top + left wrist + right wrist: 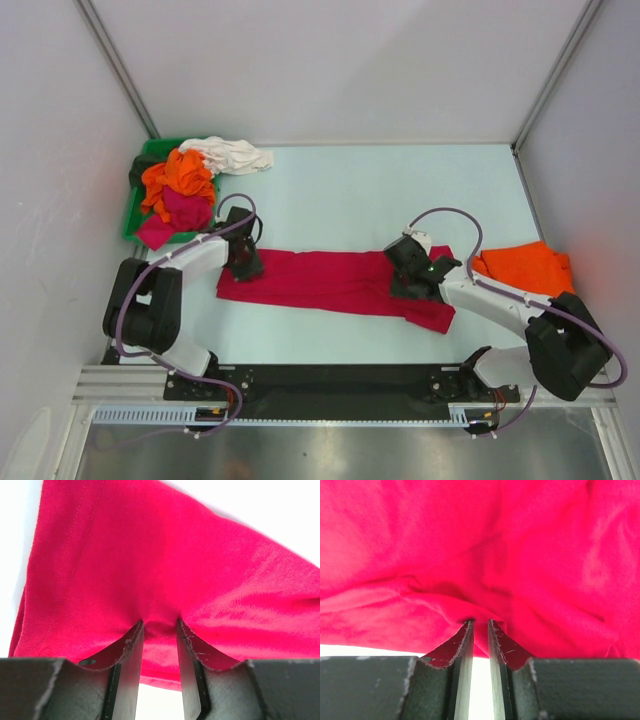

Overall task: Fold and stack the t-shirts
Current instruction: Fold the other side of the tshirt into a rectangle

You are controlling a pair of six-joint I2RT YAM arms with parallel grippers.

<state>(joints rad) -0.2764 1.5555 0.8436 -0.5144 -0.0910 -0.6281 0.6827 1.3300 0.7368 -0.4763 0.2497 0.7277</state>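
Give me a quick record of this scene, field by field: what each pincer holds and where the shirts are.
left pincer: part open on the red t-shirt, left end
right pincer: shut on its right end
red t-shirt: long strip between the arms
orange t-shirt: lying at far right
green bin: heaped with crumpled shirts
white t-shirt: spilling over the bin's rim

A spread shirt [330, 282] lies across the tabletop [350, 190], the left hand [245, 265] on its left end and the right hand [411, 286] near its right. A folded shirt [525, 267] sits farther right, and a heaped bin [133, 215] back-left.
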